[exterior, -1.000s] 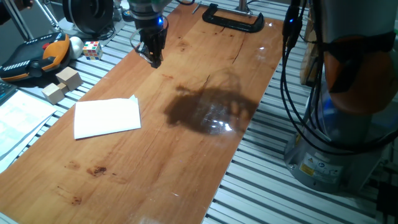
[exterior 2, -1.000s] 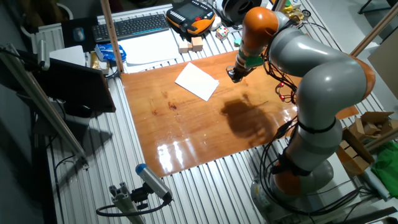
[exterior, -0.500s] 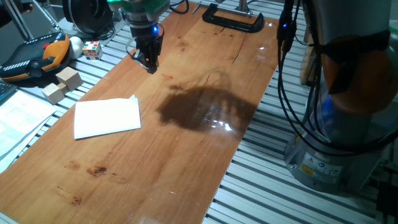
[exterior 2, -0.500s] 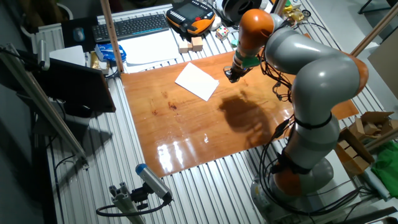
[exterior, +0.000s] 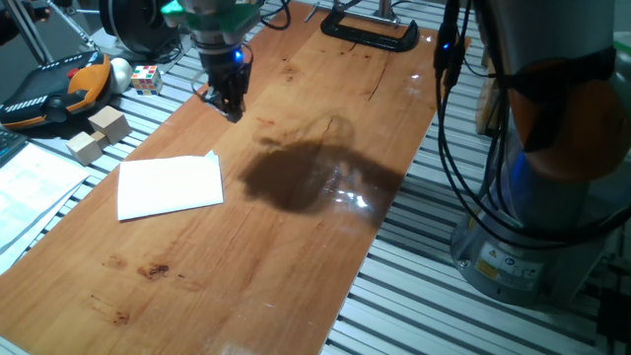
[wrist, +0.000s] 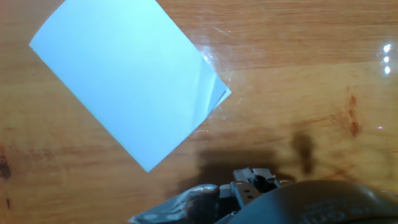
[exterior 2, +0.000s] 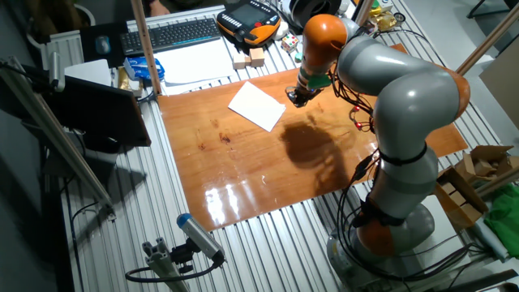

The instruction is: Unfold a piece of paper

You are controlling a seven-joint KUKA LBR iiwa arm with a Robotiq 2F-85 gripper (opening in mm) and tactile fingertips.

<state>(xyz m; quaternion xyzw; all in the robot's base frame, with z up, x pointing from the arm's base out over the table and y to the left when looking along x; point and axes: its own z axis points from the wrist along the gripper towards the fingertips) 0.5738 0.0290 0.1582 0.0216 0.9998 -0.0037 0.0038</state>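
Paper is lying folded flat on the wooden table, one corner lifting slightly where the layers part. Gripper is hanging above the board, apart from the sheet; its fingers are together.

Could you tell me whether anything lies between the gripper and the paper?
Nothing: only bare tabletop separates the gripper from the paper, clearest in the fixed views.
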